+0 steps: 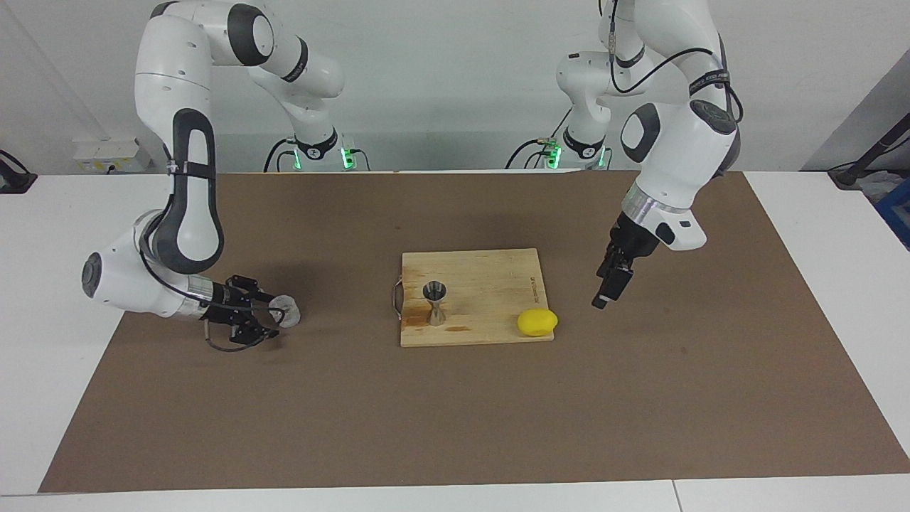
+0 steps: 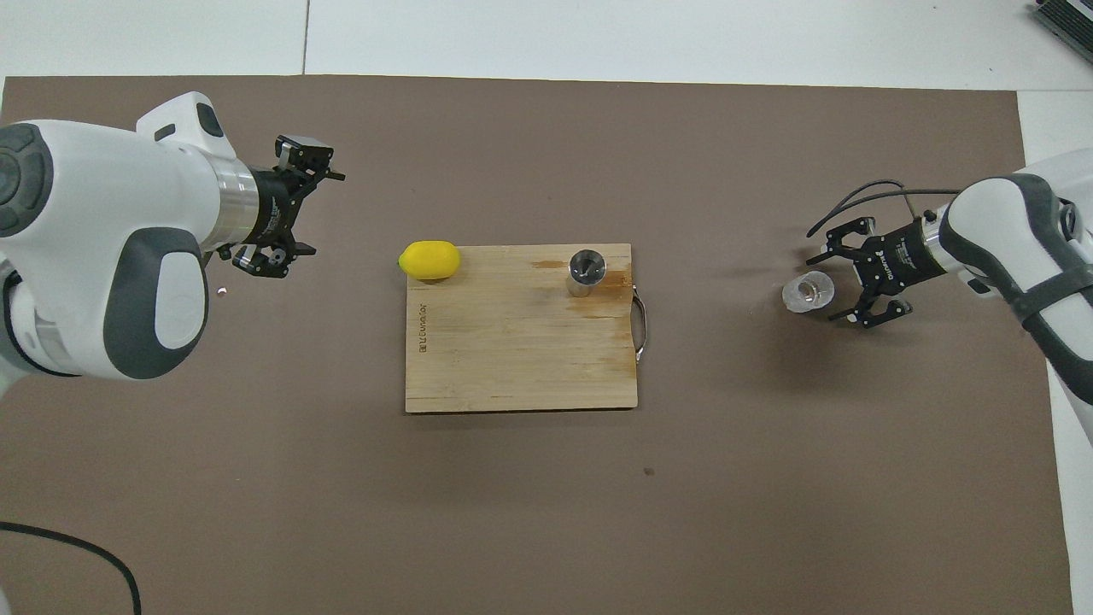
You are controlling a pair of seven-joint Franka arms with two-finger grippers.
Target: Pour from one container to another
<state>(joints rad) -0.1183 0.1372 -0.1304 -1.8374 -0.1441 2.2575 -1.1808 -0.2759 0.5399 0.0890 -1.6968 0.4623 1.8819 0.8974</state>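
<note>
The clear cup (image 1: pixel 286 311) (image 2: pixel 807 292) stands on the brown mat toward the right arm's end of the table. My right gripper (image 1: pixel 269 318) (image 2: pixel 827 287) lies low beside it, open, with its fingertips on either side of the cup's nearest edge. I cannot tell whether they touch it. The steel jigger (image 1: pixel 434 303) (image 2: pixel 586 272) stands upright on the wooden cutting board (image 1: pixel 490 281) (image 2: pixel 512 359), near the handle end. My left gripper (image 1: pixel 601 300) (image 2: pixel 318 213) hangs open and empty over the mat, off the board's other end.
A yellow lemon (image 1: pixel 537 322) (image 2: pixel 429 260) rests on the board's corner nearest the left gripper. The board's metal handle (image 1: pixel 395 295) (image 2: pixel 642 320) points toward the cup. A darker stain marks the board beside the jigger.
</note>
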